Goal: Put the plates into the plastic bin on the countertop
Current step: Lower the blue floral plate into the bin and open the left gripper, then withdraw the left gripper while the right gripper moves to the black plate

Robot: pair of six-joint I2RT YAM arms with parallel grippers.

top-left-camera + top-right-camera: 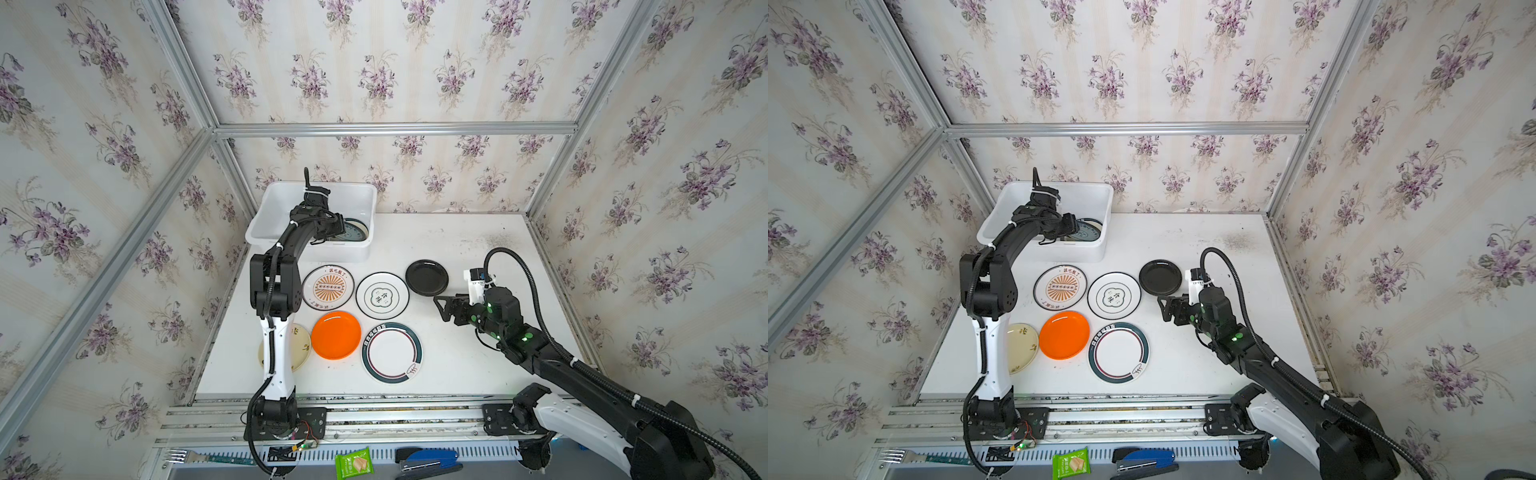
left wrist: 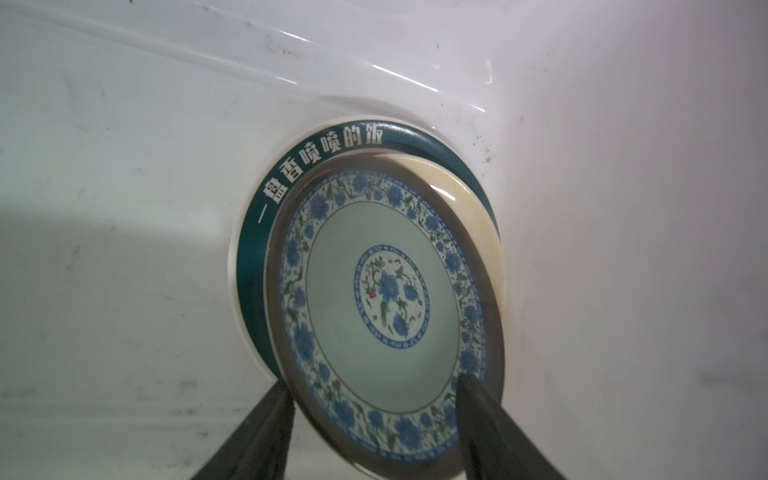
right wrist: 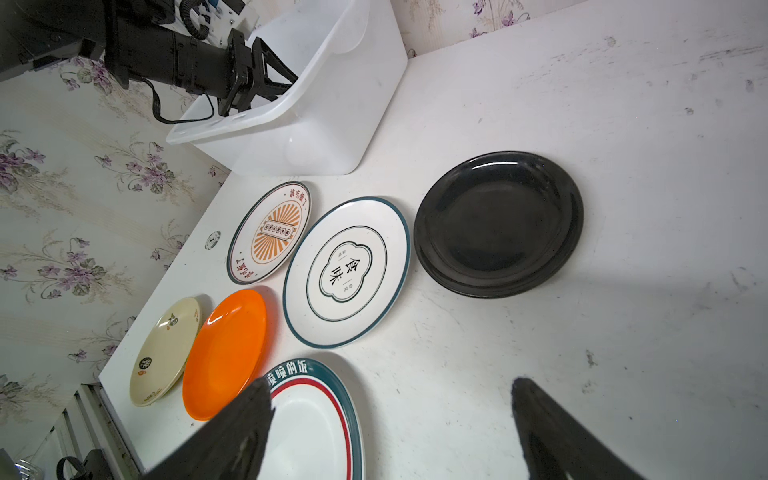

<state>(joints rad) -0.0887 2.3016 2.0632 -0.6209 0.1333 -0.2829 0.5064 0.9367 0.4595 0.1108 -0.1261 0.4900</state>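
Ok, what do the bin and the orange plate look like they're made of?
The plastic bin: semi-translucent white plastic, by its soft sheen and rolled rim. The orange plate: glossy, evenly coloured, sharp highlights; likely melamine or plastic, though glazed ceramic is possible.

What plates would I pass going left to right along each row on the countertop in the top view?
Far row: sunburst plate → emblem plate → black plate. Near row: cream plate → orange plate → teal-banded plate.
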